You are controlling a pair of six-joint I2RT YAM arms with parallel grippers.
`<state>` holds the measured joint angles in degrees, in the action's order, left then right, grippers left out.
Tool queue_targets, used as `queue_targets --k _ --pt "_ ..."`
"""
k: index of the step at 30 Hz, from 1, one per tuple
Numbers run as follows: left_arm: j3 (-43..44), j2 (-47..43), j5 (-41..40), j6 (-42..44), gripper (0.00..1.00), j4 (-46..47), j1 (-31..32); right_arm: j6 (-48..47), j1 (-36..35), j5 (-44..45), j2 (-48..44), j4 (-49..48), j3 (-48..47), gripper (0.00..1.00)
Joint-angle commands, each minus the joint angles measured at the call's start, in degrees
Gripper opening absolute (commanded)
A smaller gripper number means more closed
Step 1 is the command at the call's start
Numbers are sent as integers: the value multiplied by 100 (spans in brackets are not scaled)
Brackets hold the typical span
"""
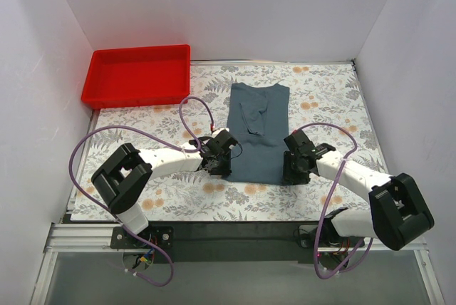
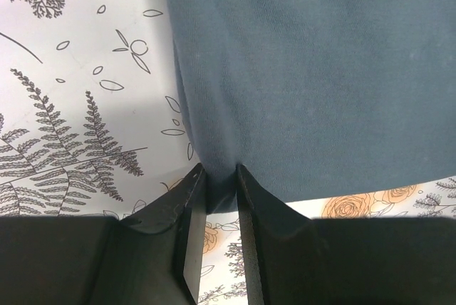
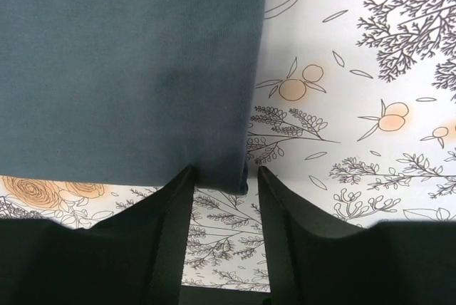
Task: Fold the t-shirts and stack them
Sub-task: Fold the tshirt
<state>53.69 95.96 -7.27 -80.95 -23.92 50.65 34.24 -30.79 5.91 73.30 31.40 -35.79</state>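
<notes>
One plain slate blue-grey fabric t-shirt (image 1: 258,134) lies at the middle of the floral-printed table (image 1: 320,98), folded lengthwise into a long strip running from near to far. At its near left corner the left gripper (image 2: 221,180) has its fingers almost together, pinching the fabric. At the near right corner the right gripper (image 3: 224,180) stands wider, straddling the cloth without clamping it. A red rectangular plastic tray (image 1: 132,96) sits far left.

The floral-print table (image 1: 328,105) carries a flat blue-grey t-shirt (image 1: 260,141) at centre and a red tray (image 1: 135,95) far left.
</notes>
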Motion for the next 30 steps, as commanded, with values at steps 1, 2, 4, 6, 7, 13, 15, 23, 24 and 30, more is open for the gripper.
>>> queue_targets --k 1,2,4,6,7,13,15,23,24,30 --pt "-324 485 234 9 23 -447 50 74 -155 -20 430 -160 318 39" --pt "-333 493 226 9 23 -447 50 65 -182 -20 475 -160 318 39" --pt "-324 511 243 9 20 -438 50 65 -235 -11 554 -213 318 36" --pt "-307 590 305 26 17 -455 50 22 -244 -20 642 -222 301 31" --pt "-298 590 331 26 15 -473 50 -5 -244 -55 642 -222 283 24" --pt "-307 301 506 70 0 -806 50 -242 -244 -125 405 321 -112 3" --pt "-315 195 717 166 0 -1166 50 -417 -252 -265 352 551 -243 1" --pt "-658 -1129 2421 457 0 -2808 85 -708 -568 -1381 -403 2438 -455 1" --pt "-710 -1315 2606 414 0 -2907 120 -708 -665 -1469 -517 2615 -481 1" --pt "-1054 -2712 3372 -316 0 -3364 226 -620 -815 -1751 -1045 3425 -981 1"
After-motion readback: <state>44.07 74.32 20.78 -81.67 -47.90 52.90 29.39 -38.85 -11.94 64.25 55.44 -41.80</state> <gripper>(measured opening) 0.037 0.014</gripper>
